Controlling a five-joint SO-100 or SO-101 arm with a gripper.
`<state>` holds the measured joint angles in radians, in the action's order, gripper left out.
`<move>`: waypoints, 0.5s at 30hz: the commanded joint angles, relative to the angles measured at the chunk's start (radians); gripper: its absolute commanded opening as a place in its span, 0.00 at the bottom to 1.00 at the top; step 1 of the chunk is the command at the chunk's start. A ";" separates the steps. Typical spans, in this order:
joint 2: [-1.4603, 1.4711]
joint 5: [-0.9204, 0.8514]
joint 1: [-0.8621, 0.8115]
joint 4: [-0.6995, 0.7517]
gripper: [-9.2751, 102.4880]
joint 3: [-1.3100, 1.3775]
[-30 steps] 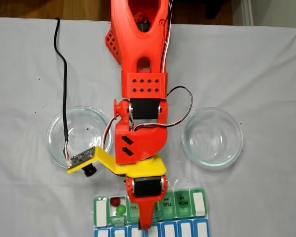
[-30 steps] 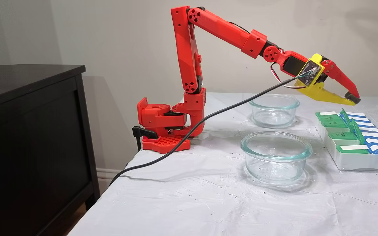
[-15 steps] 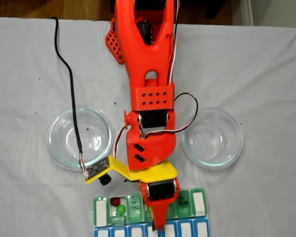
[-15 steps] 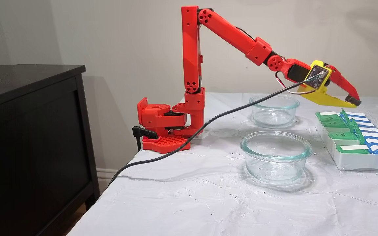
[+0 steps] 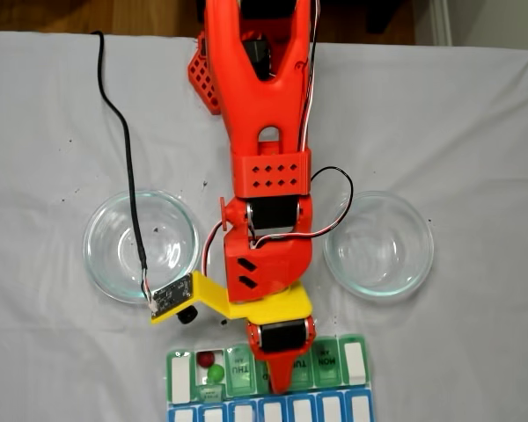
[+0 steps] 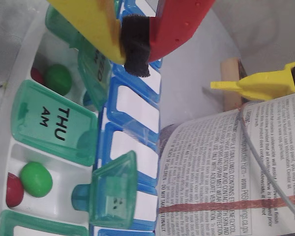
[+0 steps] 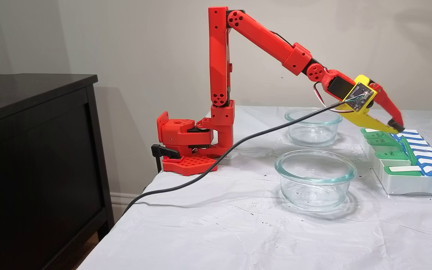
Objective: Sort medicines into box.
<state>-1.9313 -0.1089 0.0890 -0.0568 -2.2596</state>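
We see the gripper [image 6: 135, 46] low over the pill box [image 7: 411, 185], its yellow and red jaws pressed together on their black pad with nothing between them; so it is closed and empty.

In the wrist view the pills sit in the box already; a green pill [image 6: 36, 179] touches a red pill [image 6: 14, 189] in the near open cell, and another green pill [image 6: 58, 79] lies by a red one [image 6: 37, 75] in the cell past the lid marked THU [image 6: 55, 121]; a raised lid [image 6: 114, 196] stands tilted beside the blue row.

We judge the pills light, hard, smooth and quick to roll; take one across its middle with a soft squeeze, or it may squirt out; the lids look thin and springy, so push near the free edge.

Room is tight; cell walls and raised lids crowd the jaws, and a printed sheet [image 6: 221, 172] lies just right of the box in the wrist view; the two glass bowls [image 5: 142, 245] [image 5: 379, 243] stand well apart on the cloth [image 7: 208, 225], leaving open space between.
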 commanded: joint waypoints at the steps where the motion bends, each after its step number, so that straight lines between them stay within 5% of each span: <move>1: -0.058 -0.003 -0.005 -0.014 0.08 0.014; 15: -0.040 0.048 -0.023 0.261 0.08 0.077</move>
<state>-1.9343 -0.0752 0.0798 0.1810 -2.2457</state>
